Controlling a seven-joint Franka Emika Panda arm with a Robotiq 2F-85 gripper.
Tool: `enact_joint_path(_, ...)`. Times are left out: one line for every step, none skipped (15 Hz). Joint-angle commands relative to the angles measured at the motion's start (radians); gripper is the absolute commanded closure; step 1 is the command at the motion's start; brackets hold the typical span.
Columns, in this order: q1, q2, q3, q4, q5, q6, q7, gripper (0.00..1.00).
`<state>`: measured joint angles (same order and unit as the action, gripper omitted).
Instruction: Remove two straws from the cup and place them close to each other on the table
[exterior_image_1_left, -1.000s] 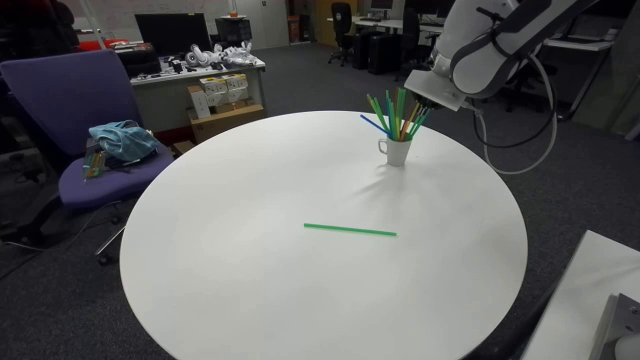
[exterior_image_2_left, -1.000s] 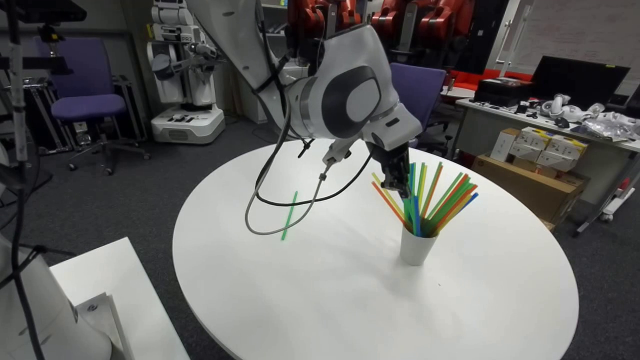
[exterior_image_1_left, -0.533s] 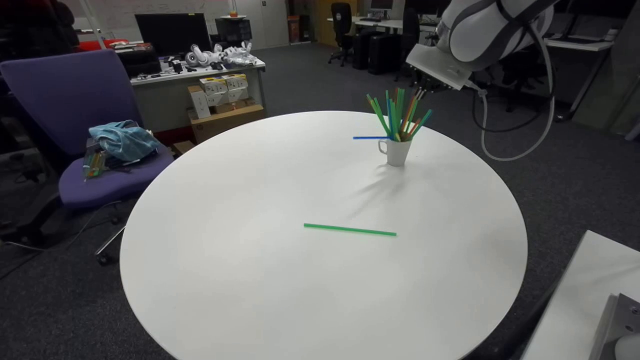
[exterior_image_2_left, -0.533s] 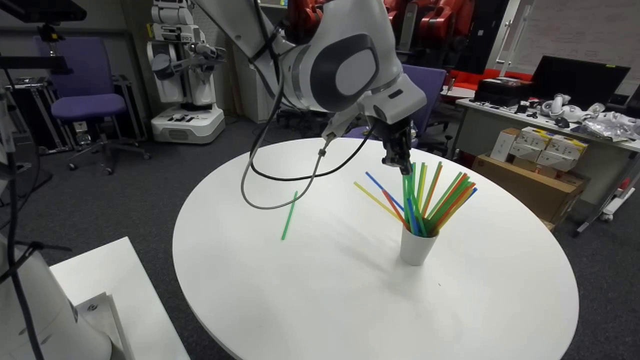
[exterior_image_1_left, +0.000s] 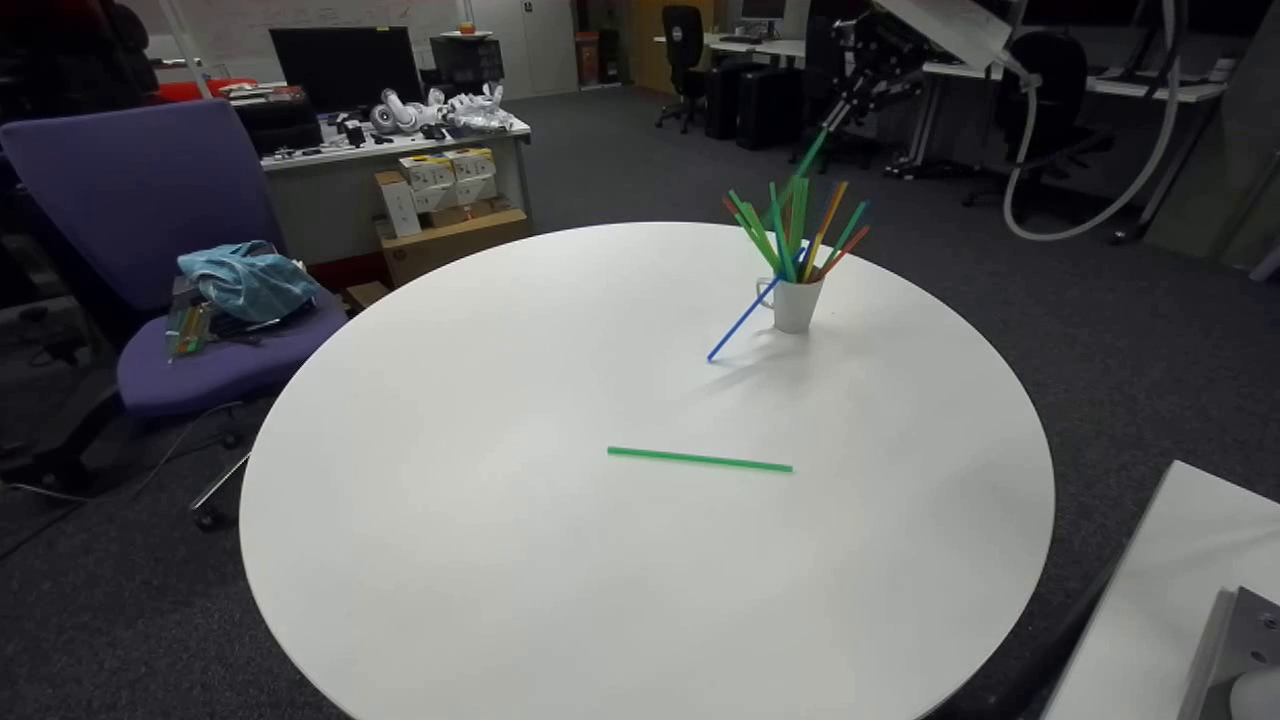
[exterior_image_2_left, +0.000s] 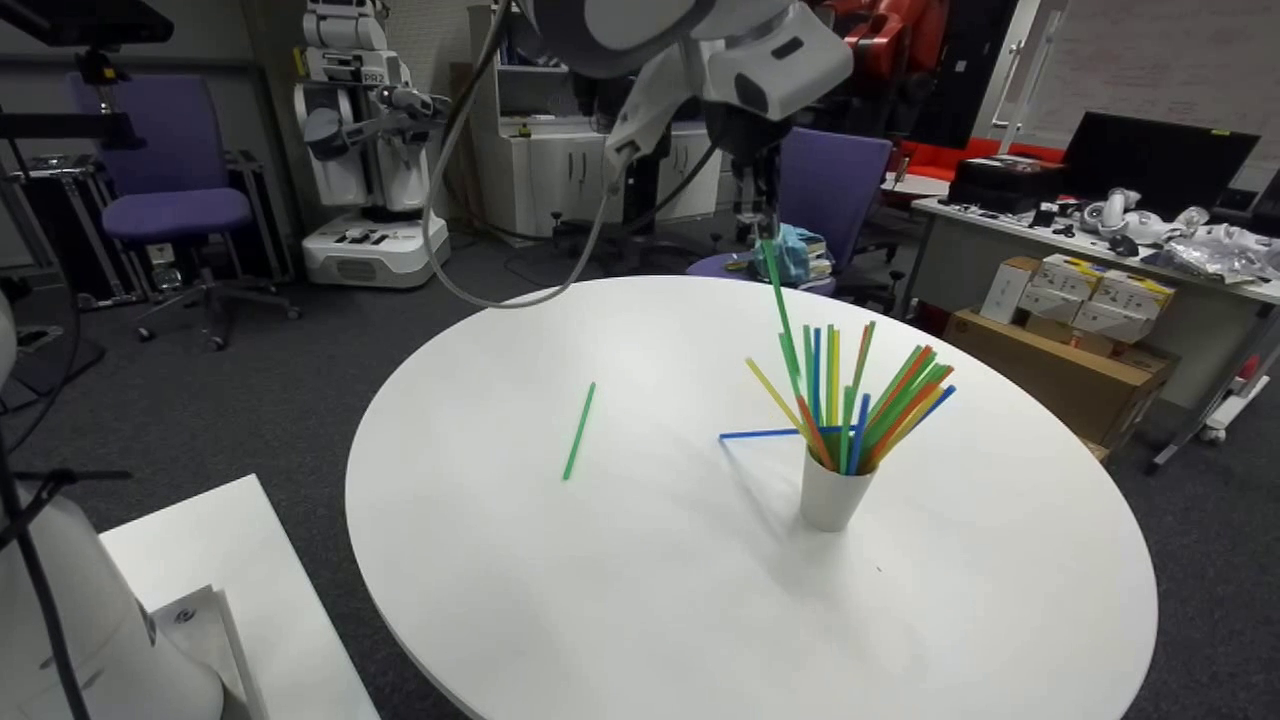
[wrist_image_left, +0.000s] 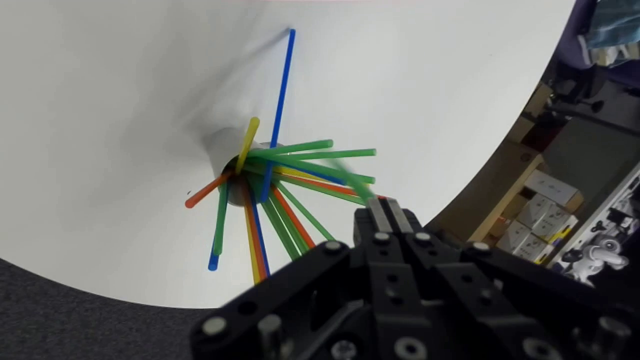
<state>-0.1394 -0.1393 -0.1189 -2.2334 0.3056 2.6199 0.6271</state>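
One green straw (exterior_image_2_left: 779, 292), probably light and slick, is clamped between the fingers (wrist_image_left: 379, 216) near its top, likely the best hold, above the cup (exterior_image_2_left: 832, 503); another straw (exterior_image_1_left: 700, 460) lies left on the table (exterior_image_1_left: 560, 580).

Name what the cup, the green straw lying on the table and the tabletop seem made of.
Cup: ceramic or hard plastic, unclear which; opaque white, no sharp highlights, so matte-looking.
Green straw: probably smooth plastic; thin, straight, evenly coloured.
Tabletop: perhaps satin laminate; plain white, no visible grain, diffuse brightness.
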Motion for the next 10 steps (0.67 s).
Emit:
enact_joint_path(0.003,-0.087,-0.027,0.022,0.073,-0.129,-0.108,1.00)
enact_joint_path(0.008,-0.090,-0.035,0.038,0.096,-0.184,-0.135,1.00)
enact_joint_path(0.011,-0.086,-0.041,0.053,0.118,-0.239,-0.155,1.00)
enact_joint_path(0.012,-0.077,-0.046,0.068,0.141,-0.294,-0.174,1.00)
enact_joint_path(0.012,-0.063,-0.050,0.080,0.160,-0.347,-0.188,1.00)
enact_joint_path(0.012,-0.042,-0.052,0.092,0.177,-0.405,-0.201,1.00)
enact_joint_path(0.009,-0.025,-0.051,0.097,0.187,-0.451,-0.207,1.00)
enact_joint_path(0.008,-0.002,-0.051,0.101,0.197,-0.495,-0.215,1.00)
enact_joint_path(0.005,0.023,-0.047,0.103,0.196,-0.525,-0.209,1.00)
enact_joint_path(0.004,0.055,-0.042,0.100,0.199,-0.542,-0.203,1.00)
